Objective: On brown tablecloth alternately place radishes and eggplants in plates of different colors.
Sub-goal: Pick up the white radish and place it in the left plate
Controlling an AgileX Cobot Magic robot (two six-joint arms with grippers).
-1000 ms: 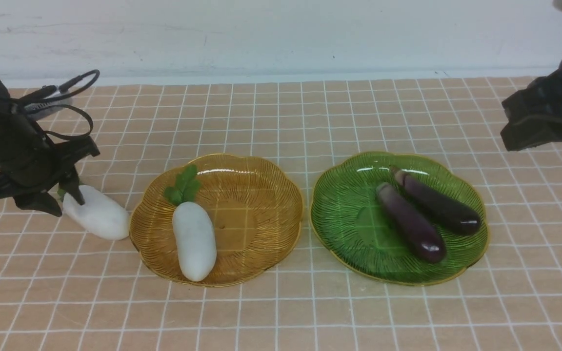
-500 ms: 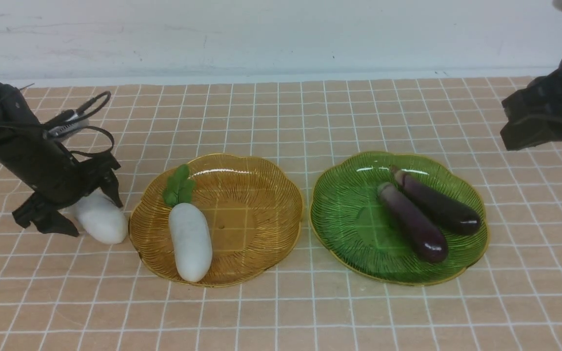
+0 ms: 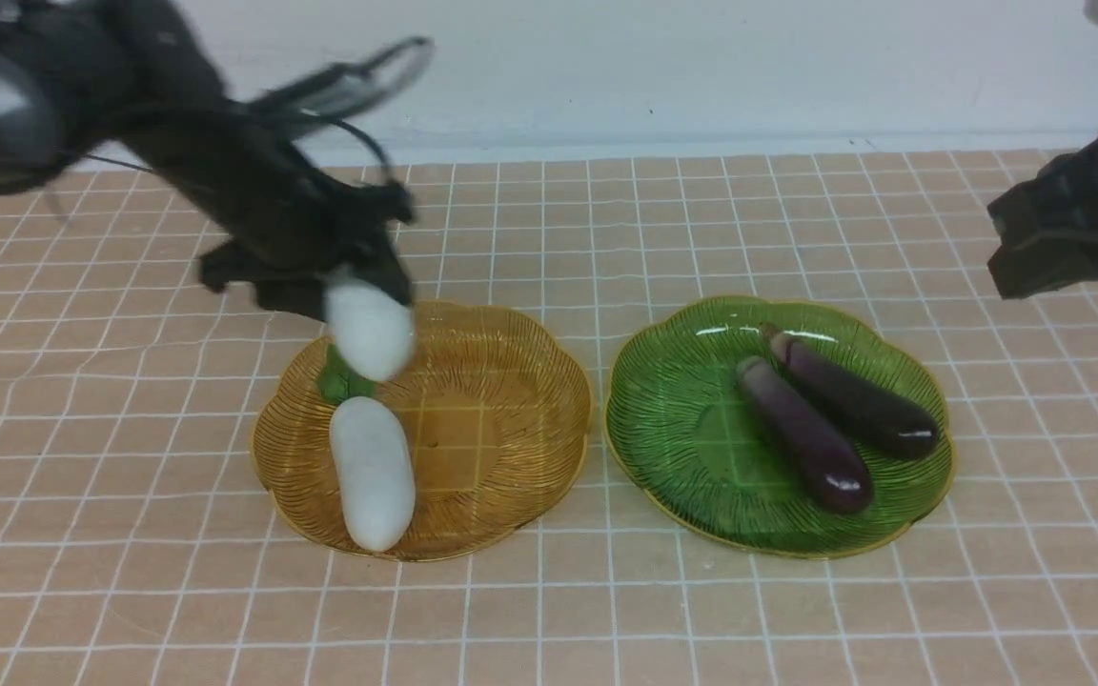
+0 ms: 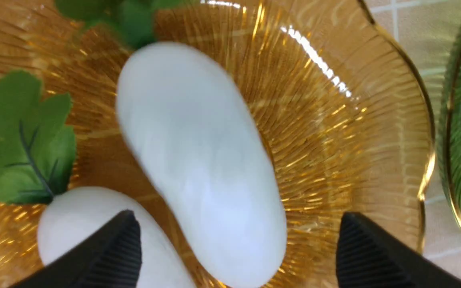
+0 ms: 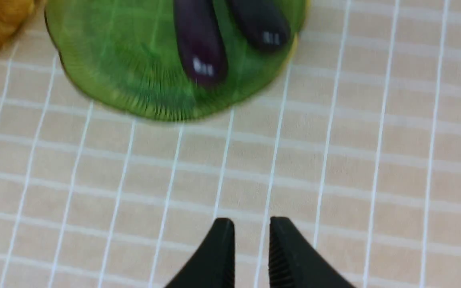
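Left gripper (image 4: 236, 240) is spread wide. Its 2 ribbed fingertips (image 4: 114, 248) sit either side of a white radish (image 4: 198, 160) and neither one touches it, so the claw's open and not gripping anything as far as I can see. From the front, that radish is a blurry white blob right under the claw, over the far left part of the amber plate (image 3: 511, 400). Honestly can't tell if it's resting on the glass or up in the air. Just beside it, nearer the camera, the second radish (image 3: 373, 472) lies lengthwise in the same plate, with its green leaves (image 3: 344, 383) pointing away and partly hidden behind the first one. Just to the right of that is the green plate (image 3: 692, 438) holding 2 glossy purple ones side by side, the left eggplant (image 3: 802, 433) and the right eggplant (image 3: 854, 400), stems toward the back, fat ends toward the front right. Everything sits on the brown tablecloth (image 3: 549, 619) with its white grid. Right gripper (image 5: 250, 230) hangs over bare cloth at the right edge, apart from the green plate. Its jaws are pulled nearly together with only a slim gap and nothing between them.
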